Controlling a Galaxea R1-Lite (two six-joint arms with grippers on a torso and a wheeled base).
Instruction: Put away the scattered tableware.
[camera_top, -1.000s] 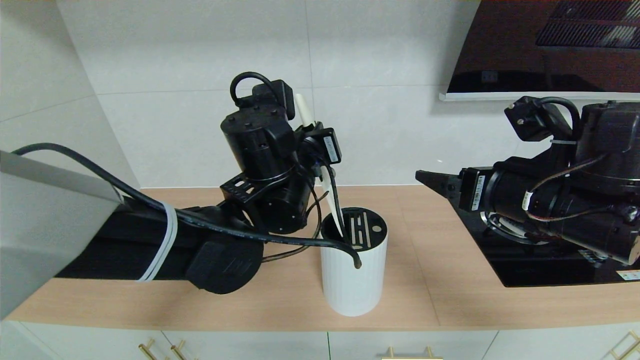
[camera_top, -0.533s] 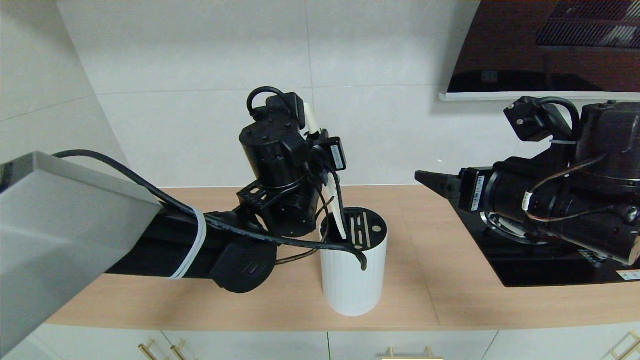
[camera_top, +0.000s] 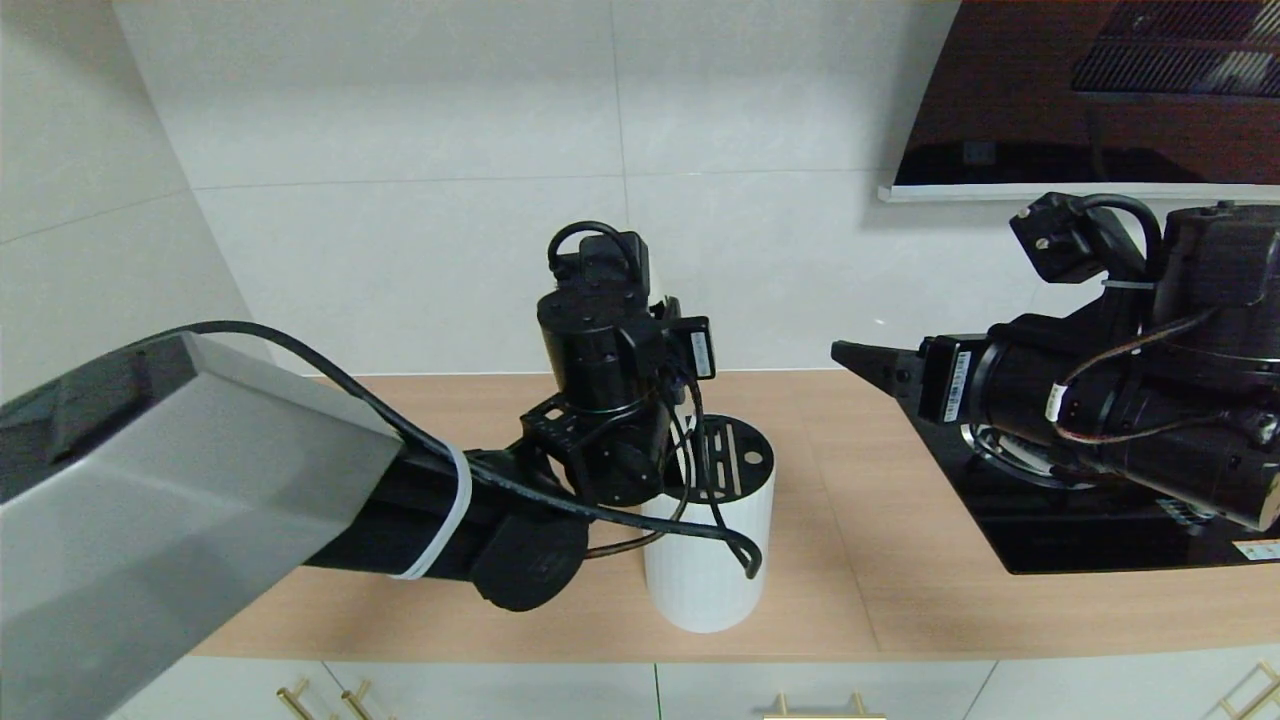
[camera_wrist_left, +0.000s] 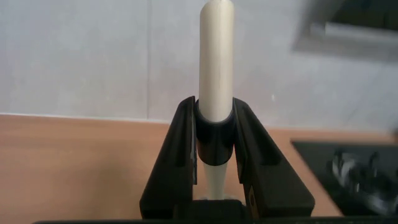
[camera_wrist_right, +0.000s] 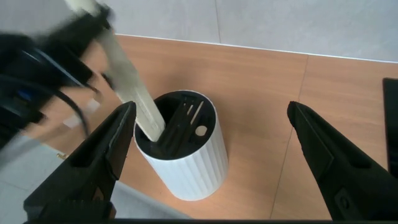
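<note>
A white ribbed utensil holder (camera_top: 705, 575) with a black slotted top stands on the wooden counter (camera_top: 850, 600) near its front edge. My left gripper (camera_wrist_left: 214, 115) is shut on the cream handle (camera_wrist_left: 216, 50) of a utensil, directly over the holder. In the right wrist view the utensil (camera_wrist_right: 134, 93) slants down into the open half of the holder (camera_wrist_right: 189, 171), with its lower end hidden inside. My right gripper (camera_wrist_right: 211, 155) hangs open beside and above the holder, to the right, its fingers (camera_wrist_right: 93, 168) spread wide with nothing between them.
A black hob (camera_top: 1050, 535) is set into the counter on the right, under my right arm. A dark range hood (camera_top: 1100, 100) hangs above it. Tiled wall runs behind. Cabinet handles (camera_top: 820, 710) show below the counter's front edge.
My left arm has moved right and down, bringing the utensil from above the holder's left rim deeper into the holder. The right arm has stayed put.
</note>
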